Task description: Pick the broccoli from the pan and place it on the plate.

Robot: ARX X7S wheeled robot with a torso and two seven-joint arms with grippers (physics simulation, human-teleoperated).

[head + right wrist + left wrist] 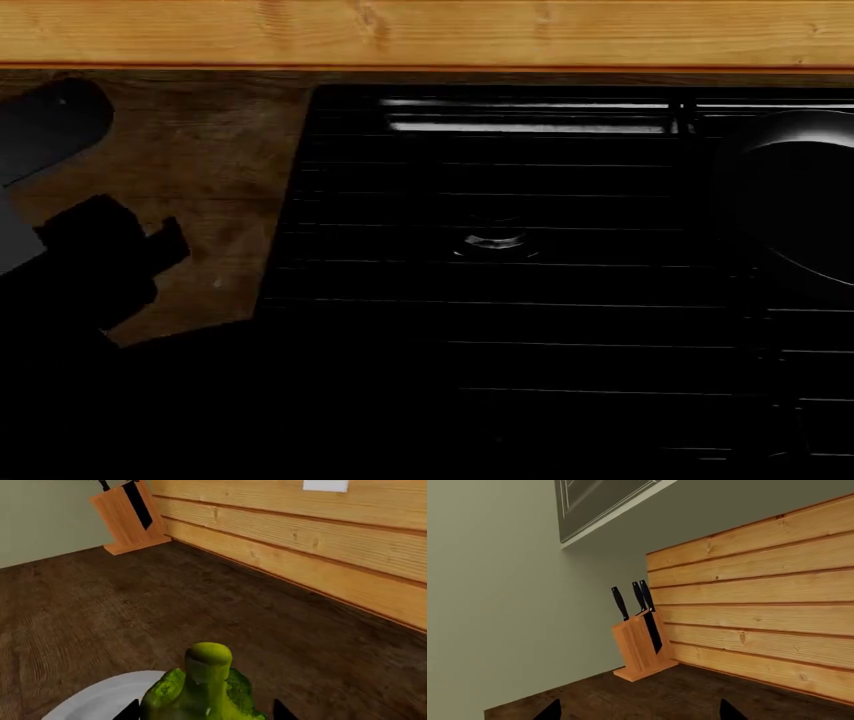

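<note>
In the left wrist view, one wooden knife block (pixel 642 645) stands at the centre of the frame on a dark wood counter (pixel 647 700), holding three black-handled knives (pixel 639 597); it sits beside a pale green wall (pixel 494 590) and just in front of a plank backsplash (pixel 760 600), with the lower edge of one grey cabinet (pixel 594 505) at the upper middle. The left gripper (pixel 639 711) shows only as two dark fingertips at the bottom edge, well apart with nothing between them, so it stands spread and empty. In the head view, one dark arm (pixel 80 260) fills the left side, and one black ribbed cooktop (pixel 534 280) covers the centre and right, with the pan (pixel 794 200) at the right edge, its inside too dark to read. In the right wrist view, the right gripper (pixel 207 711) shows two dark fingertips at the bottom edge, closed around the one broccoli (pixel 200 690), which is held stalk up at lower centre just above or against the near edge of the one white plate (pixel 100 700); which cannot be told. One small white panel (pixel 325 485) sits at the upper right on the planks. No brand, label or writing can be read anywhere.
</note>
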